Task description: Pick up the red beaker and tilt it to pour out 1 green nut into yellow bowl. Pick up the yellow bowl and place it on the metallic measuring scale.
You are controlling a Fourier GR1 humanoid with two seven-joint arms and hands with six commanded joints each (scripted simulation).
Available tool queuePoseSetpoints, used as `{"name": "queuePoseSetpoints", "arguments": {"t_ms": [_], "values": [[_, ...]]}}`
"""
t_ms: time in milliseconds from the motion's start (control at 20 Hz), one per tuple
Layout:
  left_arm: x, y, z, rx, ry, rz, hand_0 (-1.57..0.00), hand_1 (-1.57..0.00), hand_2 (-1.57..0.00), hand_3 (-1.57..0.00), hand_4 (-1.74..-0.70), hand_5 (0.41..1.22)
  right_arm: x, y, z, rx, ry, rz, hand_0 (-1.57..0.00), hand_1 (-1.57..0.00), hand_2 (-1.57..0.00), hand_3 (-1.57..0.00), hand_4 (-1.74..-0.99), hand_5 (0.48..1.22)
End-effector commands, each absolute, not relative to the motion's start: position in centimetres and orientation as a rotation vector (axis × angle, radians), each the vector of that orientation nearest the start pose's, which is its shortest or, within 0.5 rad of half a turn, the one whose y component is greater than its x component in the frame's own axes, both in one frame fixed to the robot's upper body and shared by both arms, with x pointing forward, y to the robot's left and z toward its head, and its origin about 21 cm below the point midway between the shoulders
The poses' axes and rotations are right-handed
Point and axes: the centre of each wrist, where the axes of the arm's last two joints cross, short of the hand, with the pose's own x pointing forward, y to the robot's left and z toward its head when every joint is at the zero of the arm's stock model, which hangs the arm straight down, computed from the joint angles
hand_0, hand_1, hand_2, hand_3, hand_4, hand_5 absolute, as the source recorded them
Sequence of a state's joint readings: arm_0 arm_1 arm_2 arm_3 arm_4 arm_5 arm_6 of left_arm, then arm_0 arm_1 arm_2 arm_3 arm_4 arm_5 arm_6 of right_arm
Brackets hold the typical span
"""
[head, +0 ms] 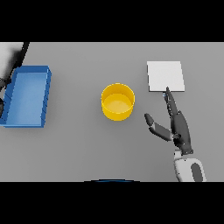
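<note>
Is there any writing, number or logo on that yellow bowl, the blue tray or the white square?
None can be read. The yellow bowl, the blue tray and the white square plate all show plain surfaces, and the right robot hand beside the plate bears no marking either.

No readable text, labels or numbers; none apparent anywhere

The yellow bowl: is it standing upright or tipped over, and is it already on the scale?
Upright: the yellow bowl shows its round open rim facing up. It sits on the table, apart from the scale, not on it.
</note>
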State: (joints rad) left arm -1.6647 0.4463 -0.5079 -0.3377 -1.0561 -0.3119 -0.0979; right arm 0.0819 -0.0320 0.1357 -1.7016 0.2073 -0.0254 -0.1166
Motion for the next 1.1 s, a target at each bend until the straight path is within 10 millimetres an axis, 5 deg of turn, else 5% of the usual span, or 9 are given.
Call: {"name": "queuePoseSetpoints", "arguments": {"t_ms": [0, 150, 350, 750, 1050], "values": [[47.7, 16.6, 36.0, 1.317, -1.217, -1.609, -1.57, -1.57, -1.57, -1.51, -1.74, 1.221, 23.1, -20.9, 1.4, -0.112, -1.738, 0.241, 0.0, 0.0, 0.0, 0.0, -1.114, 0.578], [48.1, 24.3, 34.8, 1.085, -1.314, -1.253, -1.57, -1.57, -1.57, -1.54, -1.74, 1.221, 23.3, -20.7, 1.0, -0.109, -1.751, 0.26, 0.0, 0.0, 0.0, 0.0, -1.118, 0.595], [48.2, 30.2, 28.6, 0.998, -1.244, -0.9, -1.57, -1.57, -1.57, -1.56, -1.74, 1.221, 23.6, -21.0, 1.3, -0.124, -1.751, 0.288, 0.0, 0.0, 0.0, 0.0, -1.132, 0.621], [45.8, 35.8, 18.6, 0.862, -1.149, -0.4, -1.57, -1.57, -1.57, -1.57, -1.74, 1.221, 23.3, -21.2, 0.9, -0.091, -1.746, 0.303, 0.0, 0.0, 0.0, 0.0, -1.127, 0.664], [41.5, 36.0, 10.9, 0.774, -1.13, -0.297, -1.57, -1.57, -1.57, -1.57, -1.74, 1.186, 23.4, -21.8, 1.2, -0.128, -1.755, 0.326, 0.0, 0.0, 0.0, 0.0, -1.175, 0.676]]}}
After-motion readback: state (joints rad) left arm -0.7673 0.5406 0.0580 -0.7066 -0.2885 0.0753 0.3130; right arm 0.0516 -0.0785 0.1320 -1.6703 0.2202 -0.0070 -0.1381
